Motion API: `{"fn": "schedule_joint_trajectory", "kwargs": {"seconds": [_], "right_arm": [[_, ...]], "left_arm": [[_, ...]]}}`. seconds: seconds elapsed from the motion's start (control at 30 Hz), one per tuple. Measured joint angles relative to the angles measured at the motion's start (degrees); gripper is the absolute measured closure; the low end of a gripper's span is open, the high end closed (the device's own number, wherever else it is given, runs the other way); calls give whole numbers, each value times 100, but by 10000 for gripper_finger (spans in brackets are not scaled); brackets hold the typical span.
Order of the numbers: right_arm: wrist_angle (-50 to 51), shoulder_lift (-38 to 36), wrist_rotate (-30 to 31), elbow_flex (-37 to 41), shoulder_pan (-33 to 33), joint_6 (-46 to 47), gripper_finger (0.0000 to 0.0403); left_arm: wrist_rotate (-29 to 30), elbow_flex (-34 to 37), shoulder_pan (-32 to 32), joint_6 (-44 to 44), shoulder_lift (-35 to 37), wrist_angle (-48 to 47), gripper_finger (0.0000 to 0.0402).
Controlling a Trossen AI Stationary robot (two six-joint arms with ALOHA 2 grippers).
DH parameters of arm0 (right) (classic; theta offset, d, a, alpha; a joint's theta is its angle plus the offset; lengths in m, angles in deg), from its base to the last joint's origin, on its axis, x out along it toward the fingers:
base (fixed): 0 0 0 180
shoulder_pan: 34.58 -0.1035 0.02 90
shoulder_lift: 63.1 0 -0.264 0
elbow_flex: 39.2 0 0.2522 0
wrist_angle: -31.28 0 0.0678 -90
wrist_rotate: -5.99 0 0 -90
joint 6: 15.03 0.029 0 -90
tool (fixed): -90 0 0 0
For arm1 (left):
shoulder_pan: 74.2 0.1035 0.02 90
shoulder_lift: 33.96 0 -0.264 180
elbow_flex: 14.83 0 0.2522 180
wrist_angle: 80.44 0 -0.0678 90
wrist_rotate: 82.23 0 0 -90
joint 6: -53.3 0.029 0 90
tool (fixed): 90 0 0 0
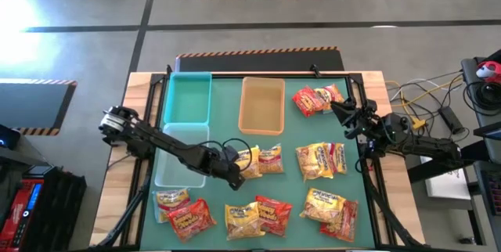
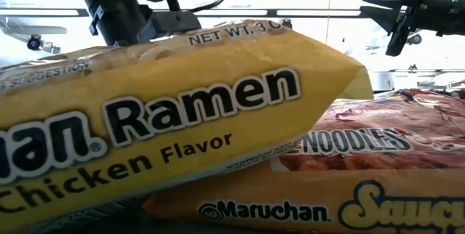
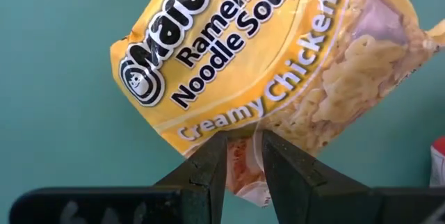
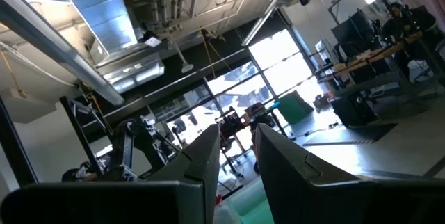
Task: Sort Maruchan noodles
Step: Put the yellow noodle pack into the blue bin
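Maruchan packets lie in pairs on the green mat: red-and-orange ones (image 1: 317, 98) at the far right, yellow ones (image 1: 321, 160) mid right, and more along the near edge (image 1: 258, 217), (image 1: 182, 213), (image 1: 333, 209). My left gripper (image 1: 235, 175) sits at the mat's middle, part open over a yellow Creamy Chicken packet (image 1: 249, 160) that lies beside another packet (image 1: 272, 160). My right gripper (image 1: 340, 109) hovers by the far-right packets, tilted up toward the ceiling, fingers close together (image 4: 236, 140) with nothing between them. In the low view a yellow Chicken Flavor packet (image 2: 167, 118) leans on an orange one (image 2: 327, 190). My left gripper has its two fingers part open over the yellow Creamy Chicken packet's edge (image 3: 243, 156), below the word Creamy. The fingers come slanting from the table's left and far side. Whether the packet is clear of the mat, I cannot tell.
Three trays stand at the mat's far left: a teal one (image 1: 188, 97), a clear one (image 1: 180, 158) nearer, under the left arm, and a tan one (image 1: 262, 105) at the middle. Cables and gear (image 1: 438, 115) lie off the table's right edge.
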Motion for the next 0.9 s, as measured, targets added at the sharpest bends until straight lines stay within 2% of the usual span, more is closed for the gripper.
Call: {"fn": "schedule_joint_trajectory", "kwargs": {"seconds": [0.17,0.47,0.6,0.73,0.9], "right_arm": [[-234,0,0,-2,0,138,319],[-1244,18,-2,-24,0,835,319],[-1188,217,-51,-395,0,795,319],[-1013,730,-212,-982,0,360,319],[217,1411,-207,-1761,0,310,319]], "left_arm": [[4,0,0,-79,-54,0,327],[-19,2,0,-5,-58,-23,327],[-24,4,0,4,-60,-26,327],[-30,7,0,4,-63,-28,327],[-30,9,0,4,-65,-32,327]]}}
